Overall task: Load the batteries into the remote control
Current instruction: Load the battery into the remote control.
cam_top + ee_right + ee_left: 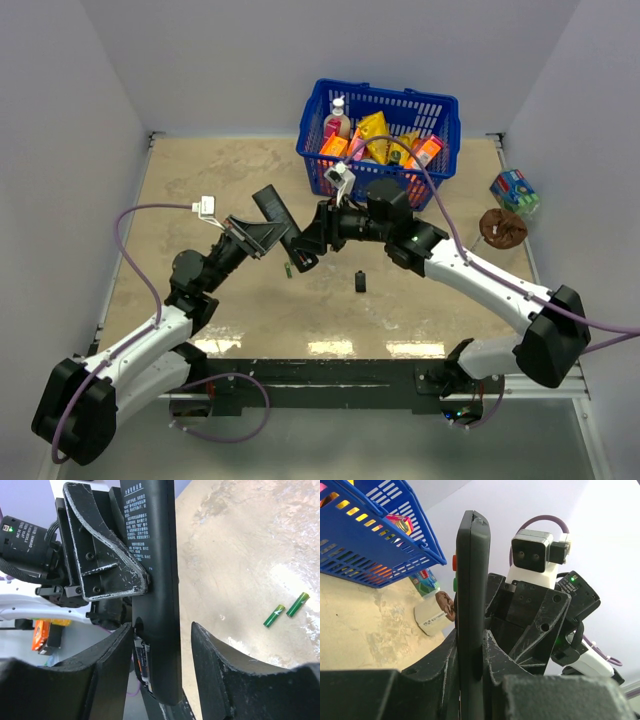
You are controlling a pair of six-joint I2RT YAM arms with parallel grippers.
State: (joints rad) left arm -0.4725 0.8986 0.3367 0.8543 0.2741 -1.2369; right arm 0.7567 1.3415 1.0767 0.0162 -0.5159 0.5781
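Nearest the arms' bases, a small black piece (360,281) stands alone on the table (200,180). It may be the remote's cover, but it is too small to be sure.

Just beyond it, two batteries (274,615) lie loose on the table, close together and not yet loaded.

Above them, mid-table, the left gripper (470,650) has its fingers clamped on the remote (472,580) partway along. It holds the remote clear of the table with one end free, probably to keep it steady and within the other arm's reach. The printed back faces the right wrist camera, which suits work on the battery side.

The right gripper (162,627) has its fingers apart, one on each side of that free end. A gap shows beside one of them, and they grip nothing. They seem placed to work on that end rather than to carry anything, since no battery is between them.

Farthest off, the blue basket (385,88) of packets sits at the back, well apart from the work. It looks to play no part in the task.
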